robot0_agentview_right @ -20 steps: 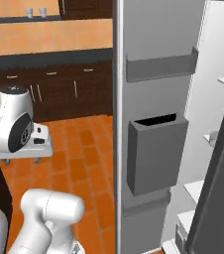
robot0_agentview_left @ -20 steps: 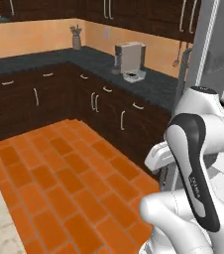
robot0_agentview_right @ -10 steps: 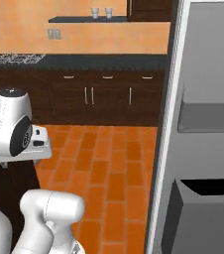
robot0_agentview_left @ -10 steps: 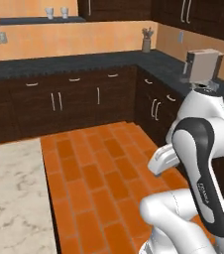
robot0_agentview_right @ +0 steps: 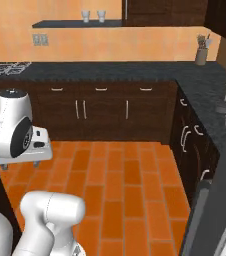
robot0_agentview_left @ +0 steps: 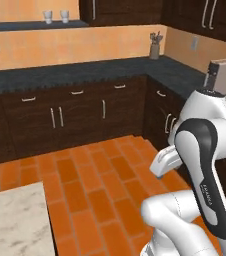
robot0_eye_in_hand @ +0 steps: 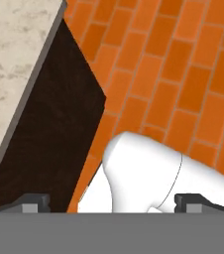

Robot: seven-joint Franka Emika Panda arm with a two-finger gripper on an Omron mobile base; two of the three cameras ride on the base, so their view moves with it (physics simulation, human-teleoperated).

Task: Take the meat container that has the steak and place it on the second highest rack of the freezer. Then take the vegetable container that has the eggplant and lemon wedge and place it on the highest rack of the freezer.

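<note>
Hand view: 2 dark fingers (robot0_eye_in_hand: 33, 202) rise at the lower left and lower right corners, set far apart with nothing between them, so the gripper (robot0_eye_in_hand: 115, 204) is released and empty. Beyond them lies an orange brick floor (robot0_eye_in_hand: 193, 74), and at upper left a pale marble counter (robot0_eye_in_hand: 10, 59) with a grey edge sits above a dark cabinet side (robot0_eye_in_hand: 54, 134).

Left base view: the white arm (robot0_agentview_left: 205, 165) with its dark joint band rises at lower right over the same brick floor (robot0_agentview_left: 95, 185). A corner of the marble counter (robot0_agentview_left: 15, 220) shows at lower left. A dark counter (robot0_agentview_left: 85, 72) runs along the orange back wall and turns at the right, above dark cabinets (robot0_agentview_left: 80, 115) with silver handles. A utensil holder (robot0_agentview_left: 155, 46) stands in the counter's corner, and a grey appliance (robot0_agentview_left: 224, 76) stands farther right on it. 2 glasses (robot0_agentview_left: 55, 16) rest side by side on a dark wall shelf (robot0_agentview_left: 35, 25) at upper left.

Right base view: the arm's white body (robot0_agentview_right: 15, 135) fills the lower left. A stovetop (robot0_agentview_right: 5, 67) lies at the left end of the dark counter (robot0_agentview_right: 110, 70), and the utensil holder (robot0_agentview_right: 202, 52) stands near the corner at right. A grey slanted freezer door edge (robot0_agentview_right: 220, 200) crosses the lower right corner; whether any container is inside cannot be told. Steak, eggplant and lemon wedge cannot be located from these views.
</note>
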